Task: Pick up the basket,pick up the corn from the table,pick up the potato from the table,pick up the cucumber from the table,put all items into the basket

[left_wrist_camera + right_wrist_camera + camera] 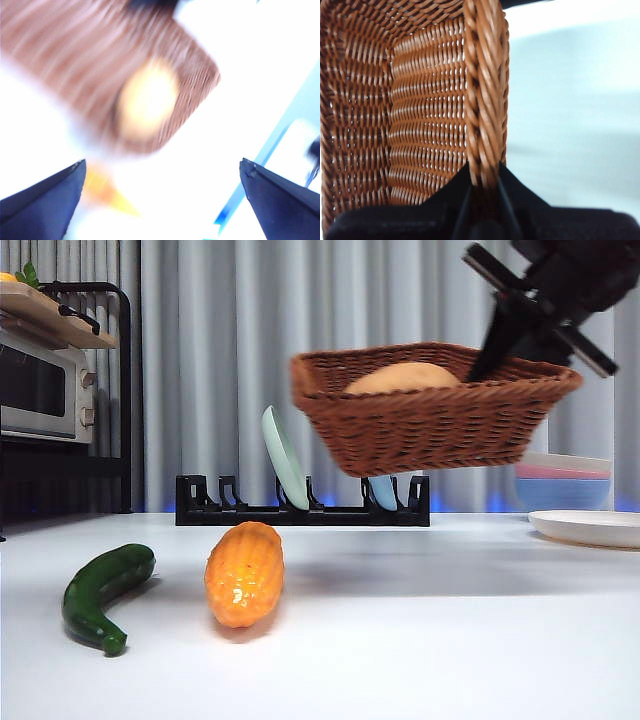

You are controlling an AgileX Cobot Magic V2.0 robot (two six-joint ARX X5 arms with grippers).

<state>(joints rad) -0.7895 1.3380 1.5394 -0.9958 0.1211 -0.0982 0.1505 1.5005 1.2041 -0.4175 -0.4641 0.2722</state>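
The brown wicker basket (430,410) hangs tilted above the table (450,650). My right gripper (490,365) holds it by its right rim. In the right wrist view that gripper (484,182) is shut on the braided rim of the basket (420,125). The tan potato (402,378) lies inside the basket. The orange corn (244,572) and the green cucumber (105,592) lie on the table at the front left. The blurred left wrist view shows the basket (75,65), the potato (147,102) in it and the corn (102,192). My left gripper (162,200) is open and holds nothing.
A black dish rack (300,508) with upright plates stands behind the corn. A microwave (40,390) under a shelf is at the far left. A white plate and coloured bowls (585,525) sit at the right edge.
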